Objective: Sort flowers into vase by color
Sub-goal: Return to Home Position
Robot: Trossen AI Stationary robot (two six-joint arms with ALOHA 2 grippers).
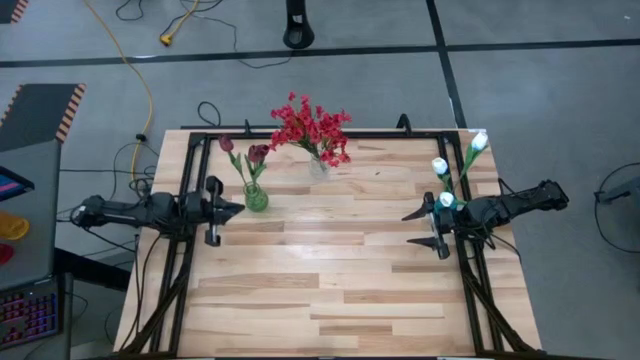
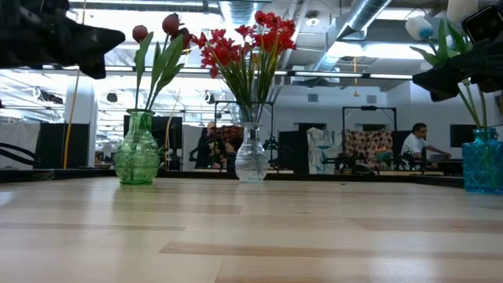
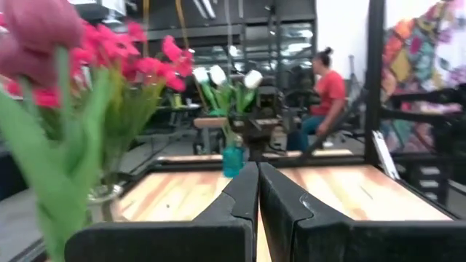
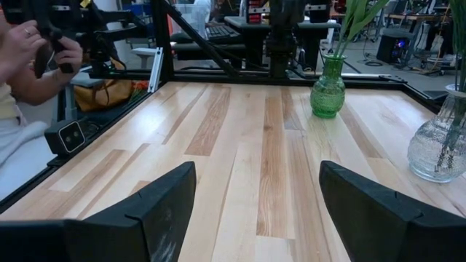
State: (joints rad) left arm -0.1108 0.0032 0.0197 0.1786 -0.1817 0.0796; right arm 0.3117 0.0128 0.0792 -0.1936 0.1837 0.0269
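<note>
Three dark maroon tulip buds (image 1: 243,152) stand by their stems in a green glass vase (image 1: 256,198) at the table's left. Red sprays (image 1: 312,128) fill a clear glass vase (image 1: 319,167) at the far middle. White tulip buds (image 1: 452,170) stand in a blue vase (image 2: 482,161) at the right. My left gripper (image 1: 240,208) is shut and empty, just left of the green vase. My right gripper (image 1: 422,227) is open and empty, near the blue vase.
A black metal frame (image 1: 187,160) runs along the table's left, far and right sides. The wide wooden table top (image 1: 330,280) lies bare between and in front of the arms. A person's hand (image 4: 33,44) shows beyond the table's near edge in the right wrist view.
</note>
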